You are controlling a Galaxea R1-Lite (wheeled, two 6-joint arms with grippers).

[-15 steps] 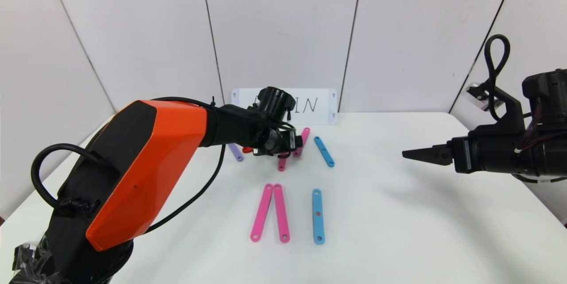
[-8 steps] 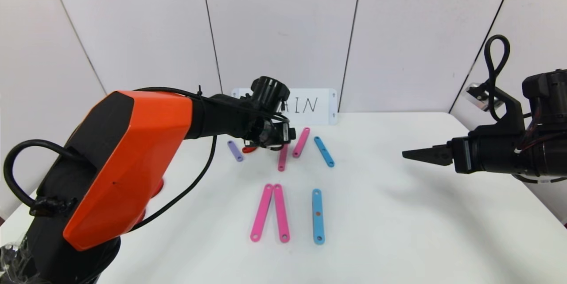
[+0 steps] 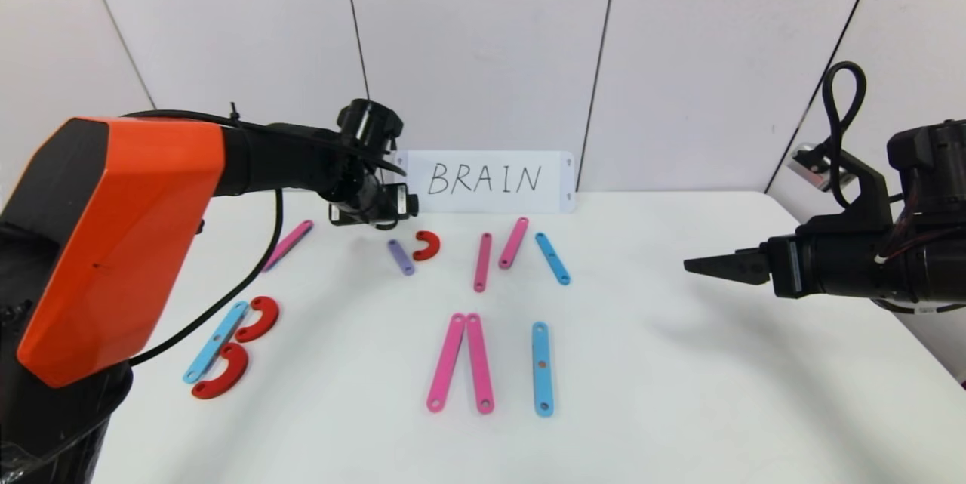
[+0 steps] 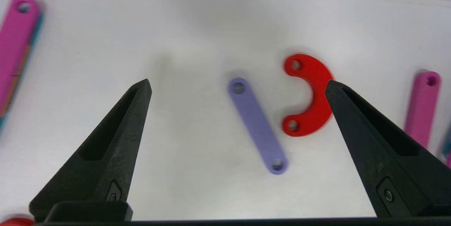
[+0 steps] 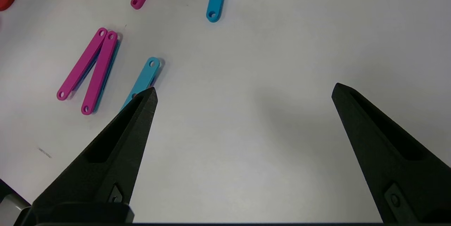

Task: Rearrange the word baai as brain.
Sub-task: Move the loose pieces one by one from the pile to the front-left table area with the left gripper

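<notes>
The word baai lies as flat pieces on the white table (image 3: pixel 679 393). At the left are a blue strip (image 3: pixel 216 331) with two red arcs (image 3: pixel 258 319) (image 3: pixel 221 372), and a pink strip (image 3: pixel 287 245) farther back. A purple strip (image 3: pixel 401 257) (image 4: pixel 257 125) and a red arc (image 3: pixel 427 245) (image 4: pixel 310 95) lie near the back middle. My left gripper (image 3: pixel 375 206) (image 4: pixel 238 82) hovers above them, open and empty. Two pink strips (image 3: pixel 482 262) (image 3: pixel 513 242) and a blue one (image 3: pixel 552 258) lie to their right. My right gripper (image 3: pixel 693 265) (image 5: pixel 245 87) hangs open over bare table at the right.
A white card reading BRAIN (image 3: pixel 485 180) leans on the back wall. Nearer the front lie two pink strips in a narrow V (image 3: pixel 462 363) (image 5: pixel 90 69) and a blue strip (image 3: pixel 542 368) (image 5: pixel 144 76).
My left arm has swung left and back, away from the middle pieces. That uncovers the whole BRAIN card and the pieces at the left. The right arm has not moved.
</notes>
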